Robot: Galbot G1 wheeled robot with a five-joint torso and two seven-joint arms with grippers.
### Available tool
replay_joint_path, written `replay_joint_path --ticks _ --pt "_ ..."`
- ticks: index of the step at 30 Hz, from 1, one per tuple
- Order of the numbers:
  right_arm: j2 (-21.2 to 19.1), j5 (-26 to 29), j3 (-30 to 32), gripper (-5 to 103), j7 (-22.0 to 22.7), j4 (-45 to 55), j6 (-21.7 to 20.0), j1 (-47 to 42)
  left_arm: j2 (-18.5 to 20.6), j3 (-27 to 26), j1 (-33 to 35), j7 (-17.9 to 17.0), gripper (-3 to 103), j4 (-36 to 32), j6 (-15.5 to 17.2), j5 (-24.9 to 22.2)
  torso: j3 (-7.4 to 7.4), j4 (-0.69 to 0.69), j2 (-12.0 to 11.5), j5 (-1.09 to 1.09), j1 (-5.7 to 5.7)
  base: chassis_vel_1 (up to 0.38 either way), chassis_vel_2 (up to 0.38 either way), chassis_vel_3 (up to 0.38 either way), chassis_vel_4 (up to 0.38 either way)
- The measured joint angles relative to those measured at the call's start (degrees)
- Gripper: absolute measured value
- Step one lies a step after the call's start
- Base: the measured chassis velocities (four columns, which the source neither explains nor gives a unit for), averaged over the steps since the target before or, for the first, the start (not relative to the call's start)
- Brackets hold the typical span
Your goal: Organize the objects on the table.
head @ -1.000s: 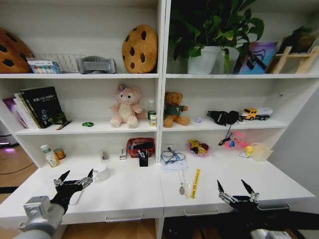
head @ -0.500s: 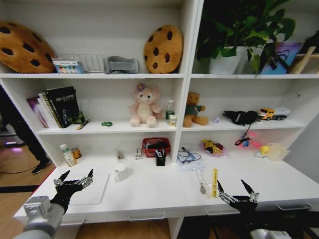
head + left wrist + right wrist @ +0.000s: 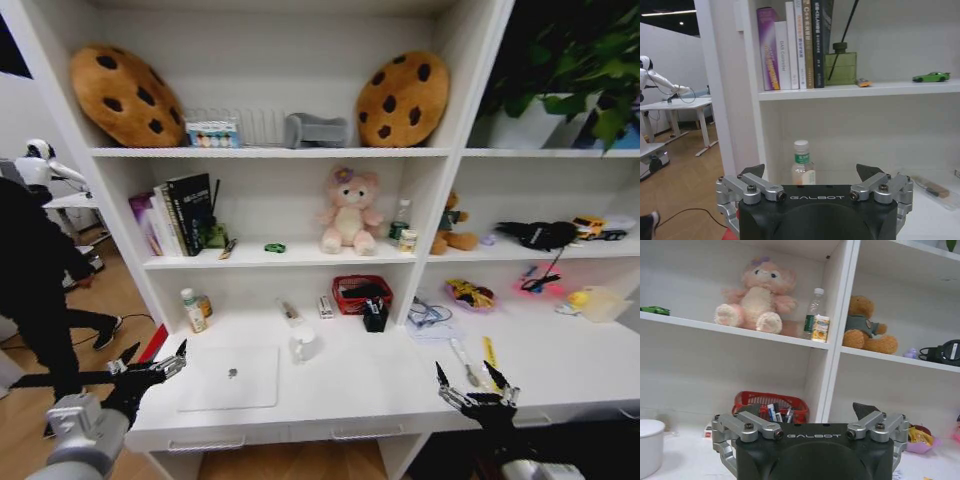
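Observation:
A slim silver laptop lies closed on the white table, left of centre. A tiny green toy car sits on the shelf above it, also seen in the left wrist view and the right wrist view. A small orange toy car stands on that shelf beside the books. My left gripper hovers open off the table's left front corner, left of the laptop, holding nothing. My right gripper is open and empty at the front edge on the right.
On the table stand a small bottle, a white cup, a red basket and a black pen cup. A yellow ruler lies at the right. Plush bears, books and cookie cushions fill the shelves.
The whole picture has slid to the right, so the camera has turned left. The laptop and the table's left end have come into view. Both grippers keep their place and stay open.

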Motion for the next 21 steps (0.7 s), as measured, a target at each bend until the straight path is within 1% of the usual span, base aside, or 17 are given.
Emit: replay_joint_path --ticks 2,3,5,8,9,15,21 --pt "0.00 0.00 0.00 100 0.00 0.00 0.00 -0.01 0.00 0.00 0.00 0.00 100 0.00 0.00 0.00 -0.01 -0.01 0.01 0.04 -0.02 0.154 0.068 -0.084 -0.141" --pt "-0.01 0.00 0.00 100 0.00 0.00 0.00 0.01 0.00 -0.01 0.00 0.00 100 0.00 0.00 0.00 0.00 0.04 0.01 0.03 -0.02 0.056 0.005 0.046 -0.017" --pt "-0.02 0.00 0.00 100 0.00 0.00 0.00 0.01 0.00 0.00 0.00 0.00 100 0.00 0.00 0.00 0.01 0.06 0.00 0.03 0.00 0.026 0.028 0.046 -0.017" --pt "-0.03 0.00 0.01 100 0.01 -0.01 0.00 0.02 0.00 0.01 0.00 0.01 100 -0.01 0.00 0.00 0.02 0.03 -0.01 0.09 0.00 -0.033 -0.017 0.060 0.039" --pt "-0.03 0.00 0.02 100 0.02 -0.01 0.00 0.02 0.00 0.01 0.00 0.02 100 -0.01 0.00 0.00 0.02 0.01 -0.01 0.08 0.00 -0.111 -0.079 0.062 0.045" --pt "-0.03 0.00 0.03 100 0.03 -0.01 0.00 0.01 0.00 0.02 0.00 0.06 100 -0.01 0.00 0.00 0.02 0.00 -0.01 0.07 0.00 -0.047 -0.036 0.019 0.011" --pt "-0.02 0.00 0.03 100 0.03 -0.02 0.00 0.01 0.00 0.02 0.00 0.07 100 -0.01 0.00 0.00 0.01 0.01 -0.01 0.04 0.00 0.137 0.088 -0.098 -0.065"
